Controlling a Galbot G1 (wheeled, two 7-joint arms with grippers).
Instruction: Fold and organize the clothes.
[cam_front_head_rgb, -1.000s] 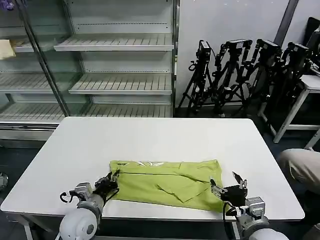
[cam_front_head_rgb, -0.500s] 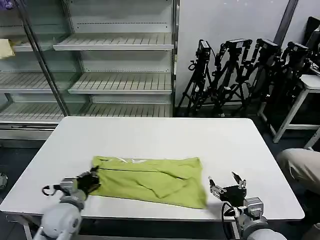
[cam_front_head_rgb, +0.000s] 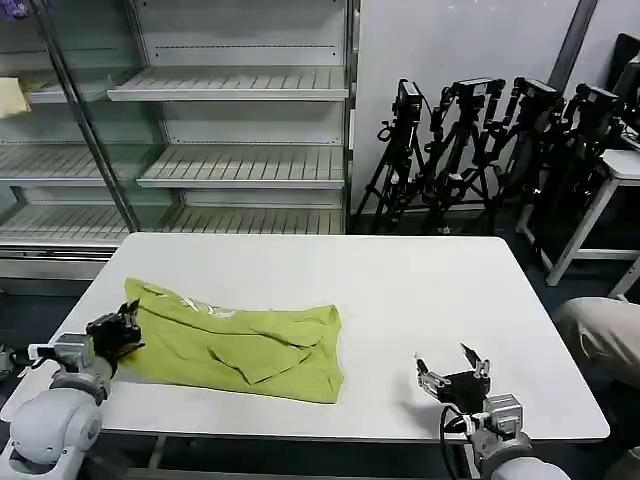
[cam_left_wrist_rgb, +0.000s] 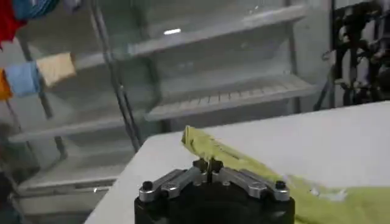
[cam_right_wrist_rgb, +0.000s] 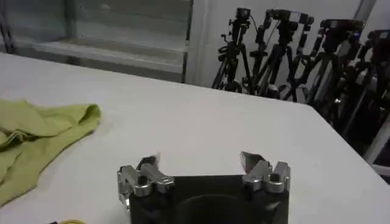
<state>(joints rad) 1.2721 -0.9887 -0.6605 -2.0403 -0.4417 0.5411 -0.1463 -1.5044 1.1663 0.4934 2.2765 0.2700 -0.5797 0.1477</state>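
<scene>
Lime cotton T-shirt (cam_front_head_rgb: 235, 342), soft and light by my judgement, roughly folded on my table's (cam_front_head_rgb: 400, 290) left half; left gripper (cam_front_head_rgb: 118, 333) pinches its left edge, right gripper (cam_front_head_rgb: 452, 377) gapes empty well apart; I'd next grip a hem corner.

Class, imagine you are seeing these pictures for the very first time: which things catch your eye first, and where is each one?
First comes the lime yellow-green cotton T-shirt, lying roughly folded and rumpled on the left half of the white rectangular table. The left gripper is shut on the shirt's left edge near the table's left side, while the right gripper sits open over the near right edge, apart from the cloth. Behind stand empty metal shelves and black camera tripods.
</scene>
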